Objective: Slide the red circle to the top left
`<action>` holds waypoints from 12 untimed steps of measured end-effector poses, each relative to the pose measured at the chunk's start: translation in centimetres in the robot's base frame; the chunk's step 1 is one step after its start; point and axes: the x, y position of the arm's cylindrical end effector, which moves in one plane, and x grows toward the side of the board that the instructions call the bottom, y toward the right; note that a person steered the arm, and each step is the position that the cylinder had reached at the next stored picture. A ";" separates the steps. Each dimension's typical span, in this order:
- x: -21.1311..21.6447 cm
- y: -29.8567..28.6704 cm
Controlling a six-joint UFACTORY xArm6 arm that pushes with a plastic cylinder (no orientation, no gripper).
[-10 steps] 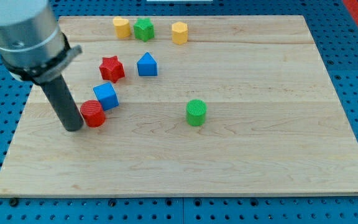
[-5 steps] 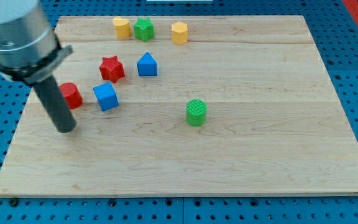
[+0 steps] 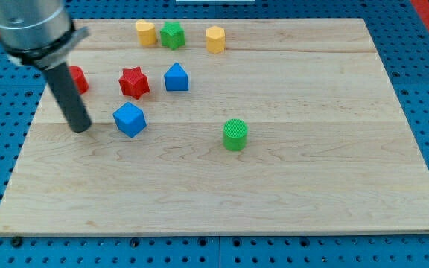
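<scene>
Toward the view's left edge of the wooden desk (image 3: 311,193), my tip (image 3: 81,128) rests on the bare wood, with the dark rod rising up and to the left from it. No claw exists on this arm, so nothing is gripped or let go; the rod only pushes. Just behind the rod, the red circle (image 3: 77,79) shows as a partly hidden red block, probably touching the rod's side, though the overlap makes that hard to judge; it sits above my tip, in the desk's upper left part but short of the corner. Right of my tip, near it but apart, lies the blue cube (image 3: 129,119). Above that stands the red star (image 3: 133,82), with the blue house-shaped block (image 3: 176,77) just beside it on the right. Along the view's top run a yellow heart-like block (image 3: 146,33), a green star (image 3: 172,34) close beside it, and a yellow hexagon-like block (image 3: 214,39). Farther right, alone near the middle, stands the green cylinder (image 3: 234,135).
</scene>
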 end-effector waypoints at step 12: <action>-17.0 2.2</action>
